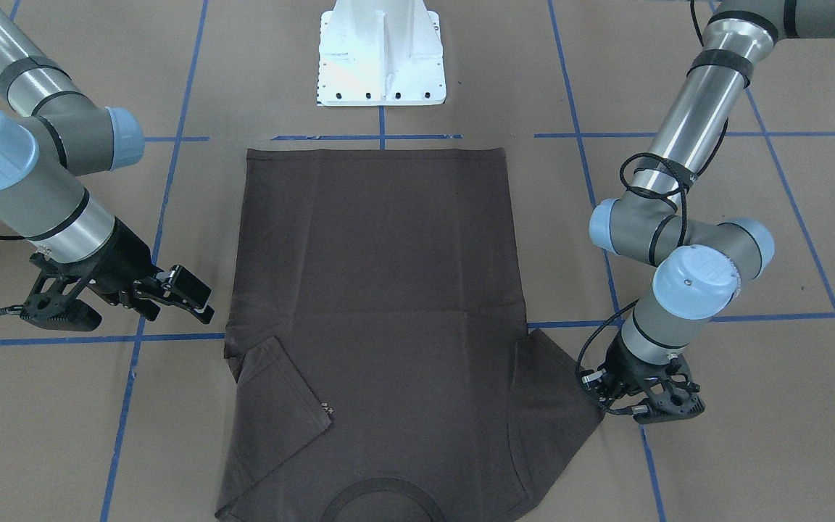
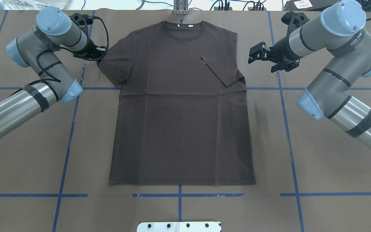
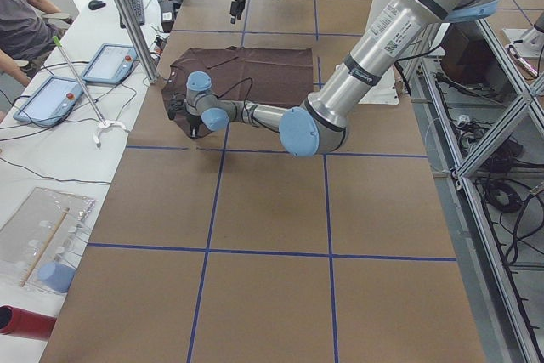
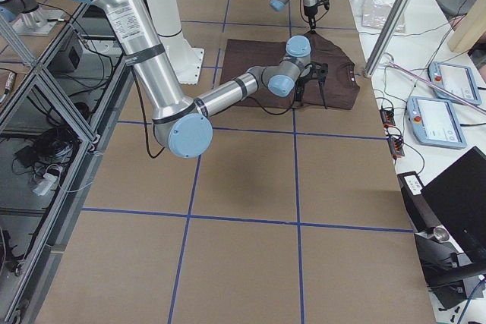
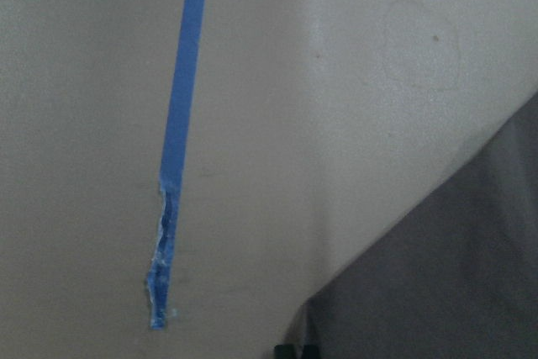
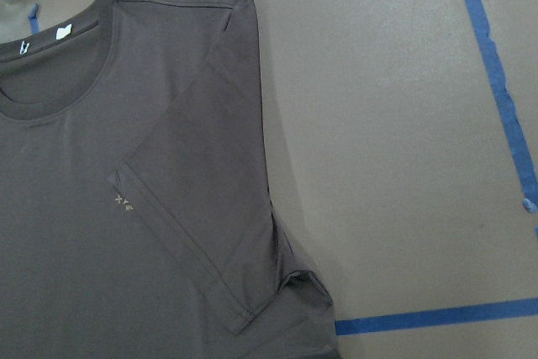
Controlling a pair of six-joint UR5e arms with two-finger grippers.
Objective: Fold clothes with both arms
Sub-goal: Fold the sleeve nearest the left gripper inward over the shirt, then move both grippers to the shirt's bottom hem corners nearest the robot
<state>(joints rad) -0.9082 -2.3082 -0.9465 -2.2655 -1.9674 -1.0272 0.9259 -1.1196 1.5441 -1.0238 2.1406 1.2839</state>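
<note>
**One sleeve folded in, the other waiting for you**

The T-shirt [image 2: 179, 112] is lying flat, chest up, in the middle of the desk [image 2: 301, 145], with its collar [image 2: 182, 32] pointing away from the robot's base. The sleeve on the robot's right [image 2: 221, 72] is lying folded in across the chest, while the sleeve on the robot's left [image 2: 109, 64] is lying spread out. You are, I judge, partway through the sleeve folds.

That is likely why the left tool [image 2: 96, 54] is sitting low at the spread sleeve's outer edge: it is already gripping the hem. The right tool [image 2: 255, 55] is hovering just beside the folded shoulder, fingers apart and holding nothing, probably so as not to disturb that fold.

The overhead view is giving you the whole layout but is hiding the left tool's fingers under its wrist. The left wrist camera is showing only a sleeve corner, bare desk and blue tape [image 5: 176, 124], so you cannot tell from that view alone whether those fingers are closed. The right wrist camera is adding the chest lettering [image 6: 124, 202], the neck tags [image 6: 60, 33] and a small pucker at the fold's underarm.
</note>
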